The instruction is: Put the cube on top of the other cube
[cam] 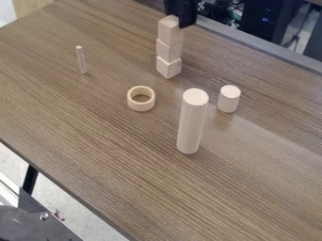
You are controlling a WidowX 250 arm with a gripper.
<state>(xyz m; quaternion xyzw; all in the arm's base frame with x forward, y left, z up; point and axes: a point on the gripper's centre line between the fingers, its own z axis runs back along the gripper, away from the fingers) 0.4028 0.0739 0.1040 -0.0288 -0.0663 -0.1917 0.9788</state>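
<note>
Steadiness matters: the top cube (169,31) sits on the middle cube (168,49) above the bottom cube (168,68), so the gripper (179,20), jaws wide or narrow I cannot tell, should free it fully, then rise straight up.

And there's the black gripper (181,18), hanging down at the view's top edge, just right of centre, tip pointing downward.

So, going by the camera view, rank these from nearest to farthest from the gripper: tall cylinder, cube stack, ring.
1. Cube stack: right at the gripper, just below it.
2. Ring: on the table, mid-picture.
3. Tall cylinder: base farthest toward the picture's bottom.
</note>
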